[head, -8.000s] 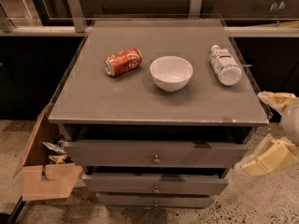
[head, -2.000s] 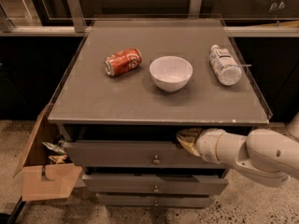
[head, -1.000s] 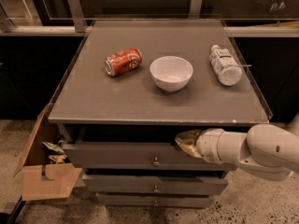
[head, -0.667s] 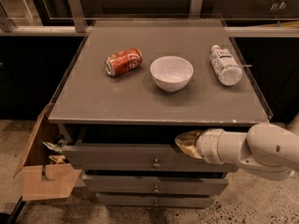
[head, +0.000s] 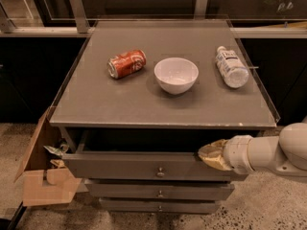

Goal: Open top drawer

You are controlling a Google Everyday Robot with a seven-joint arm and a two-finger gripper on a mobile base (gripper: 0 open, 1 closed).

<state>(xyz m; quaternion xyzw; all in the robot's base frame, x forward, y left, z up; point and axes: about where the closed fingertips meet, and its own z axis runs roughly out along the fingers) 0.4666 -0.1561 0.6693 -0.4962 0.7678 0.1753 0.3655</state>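
End effector (head: 210, 155): at upper rim of top drawer (head: 110, 166) front, rt of its knob (head: 160, 172); front's long axis runs L-R; grip state: closed

Arm (head: 271, 153) level from the right edge, end effector (head: 211, 155) low, right of centre.

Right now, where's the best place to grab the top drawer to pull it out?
Probably its top lip, from the front and above: the top drawer is ajar, exposing that edge, and the gripper sits at its right part. The centre knob looks small.
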